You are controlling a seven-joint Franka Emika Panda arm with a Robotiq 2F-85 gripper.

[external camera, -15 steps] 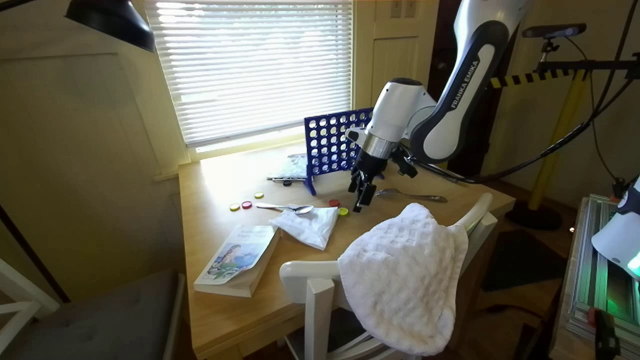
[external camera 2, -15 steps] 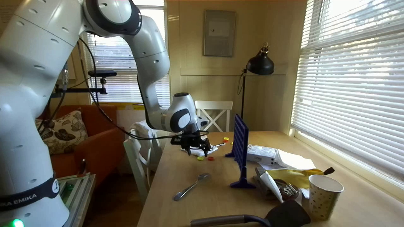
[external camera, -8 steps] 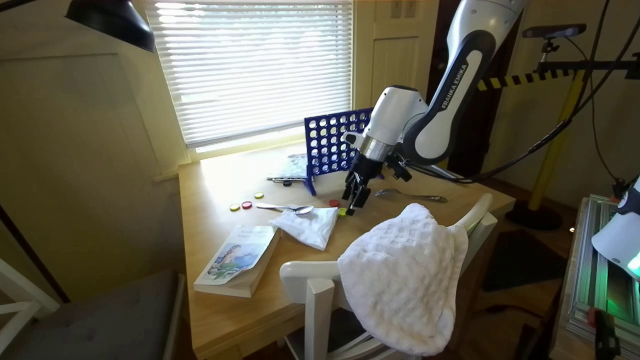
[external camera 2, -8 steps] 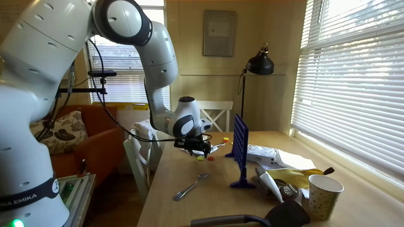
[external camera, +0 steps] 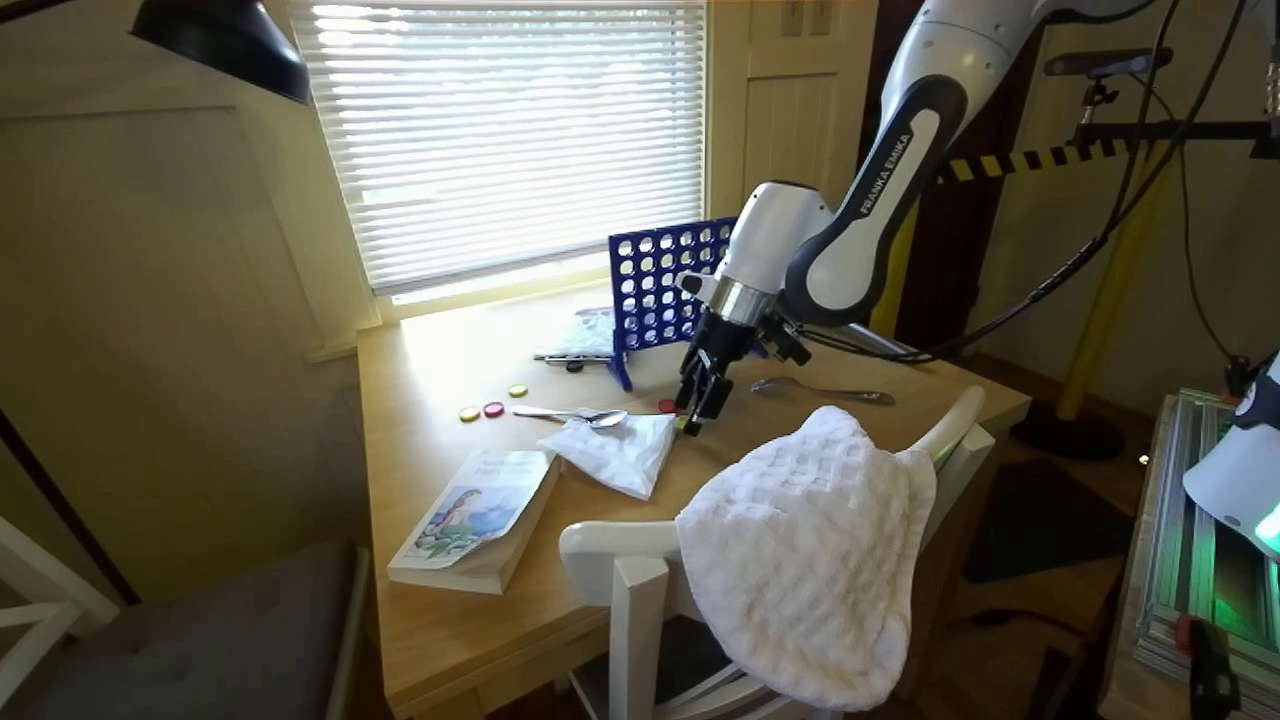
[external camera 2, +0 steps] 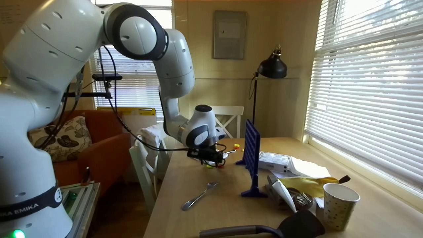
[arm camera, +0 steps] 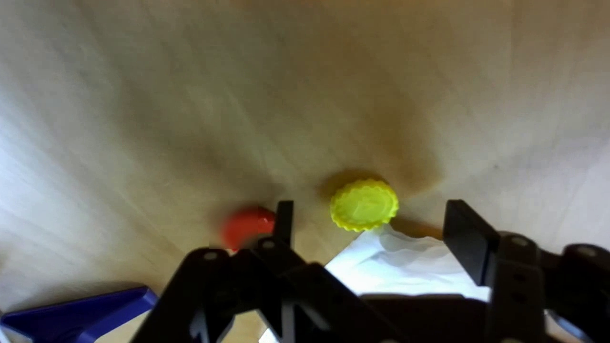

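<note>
Yellow disc (arm camera: 364,205) near fingers (arm camera: 469,243) shows whole only in wrist view

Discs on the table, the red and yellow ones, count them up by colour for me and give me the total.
Yellow discs: 3, one of them by the hand
Red discs: 2, one of them by the hand
Total: 5

In an exterior view, the gripper (external camera 2: 211,162) hangs near a yellow disc (external camera 2: 209,166) and a red disc (external camera 2: 221,166).
</note>
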